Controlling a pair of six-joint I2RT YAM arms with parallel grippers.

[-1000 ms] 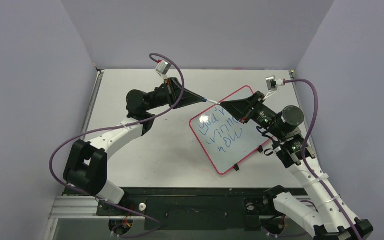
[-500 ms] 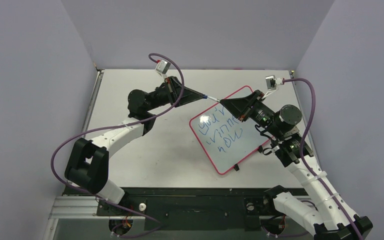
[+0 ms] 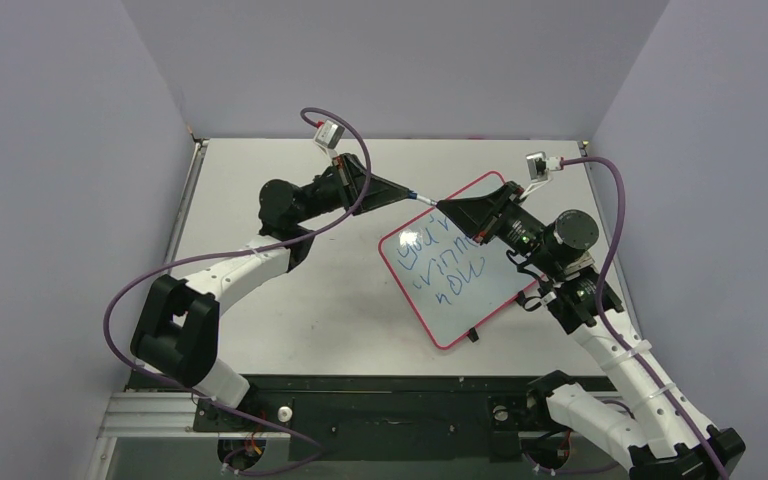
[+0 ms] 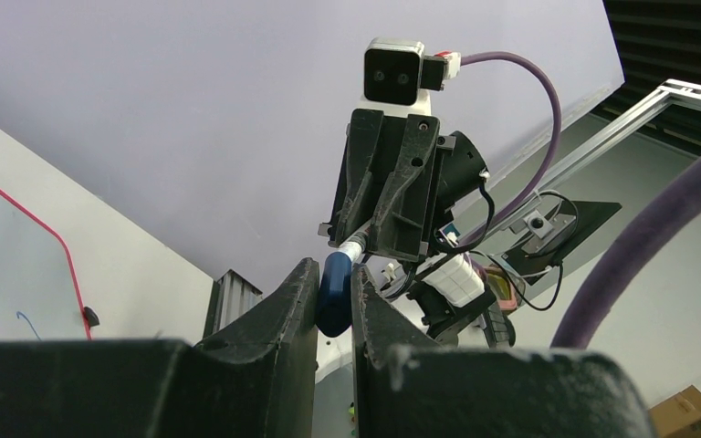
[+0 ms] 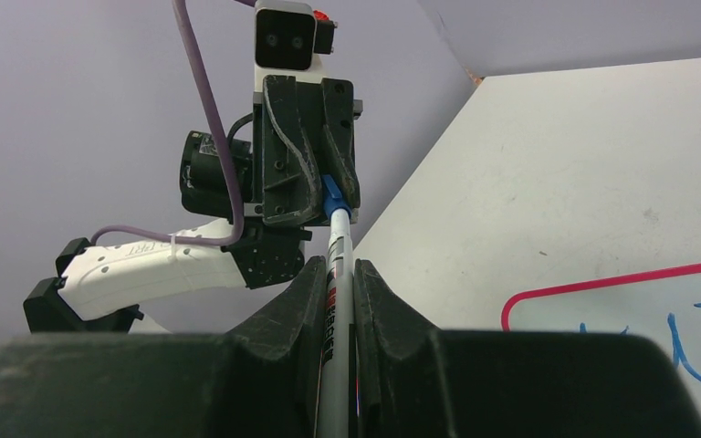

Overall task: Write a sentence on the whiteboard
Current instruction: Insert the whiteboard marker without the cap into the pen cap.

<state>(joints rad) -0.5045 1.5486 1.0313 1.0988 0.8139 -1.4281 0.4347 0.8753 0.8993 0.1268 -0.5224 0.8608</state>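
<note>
Left tool (image 4: pixel 335 271) pinches cap (image 4: pixel 332 290), right tool (image 5: pixel 339 267) pinches pen (image 5: pixel 340 237), over board's (image 3: pixel 495 275) 11 o'clock edge; misaligned push could skew pen.

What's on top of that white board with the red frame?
Three slanted lines of blue handwriting lie on the whiteboard. The right gripper, holding a pen, hangs over its far corner, hiding whatever is there.
</note>
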